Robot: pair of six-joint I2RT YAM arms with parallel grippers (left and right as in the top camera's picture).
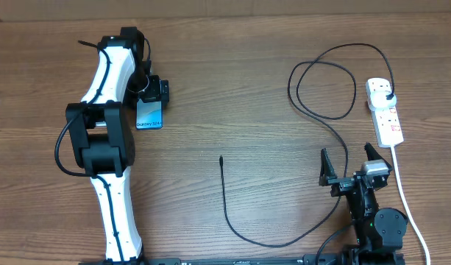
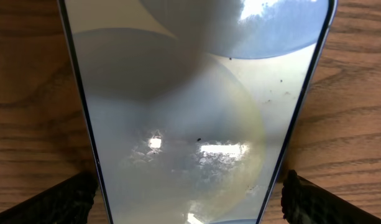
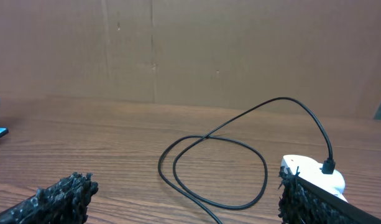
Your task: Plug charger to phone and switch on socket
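The phone (image 1: pixel 150 118) lies on the table at the left, its lit screen filling the left wrist view (image 2: pixel 190 93). My left gripper (image 1: pixel 153 93) is down over its far end, open, with one finger at each long edge (image 2: pixel 189 199); a small gap shows at the right finger. The charger's connector tip (image 1: pixel 221 158) lies loose mid-table; its black cable (image 1: pixel 249 239) curves right, loops (image 3: pixel 212 168) and ends in a plug (image 1: pixel 388 96) seated in the socket (image 1: pixel 387 121), which also shows in the right wrist view (image 3: pixel 305 169). My right gripper (image 1: pixel 350 163) is open and empty (image 3: pixel 184 194), left of the socket.
The socket's thick white cord (image 1: pixel 410 210) runs toward the front edge at the right. A brown cardboard wall (image 3: pixel 190 43) stands behind the table. The cable's loop (image 1: pixel 321 88) lies between mid-table and the socket.
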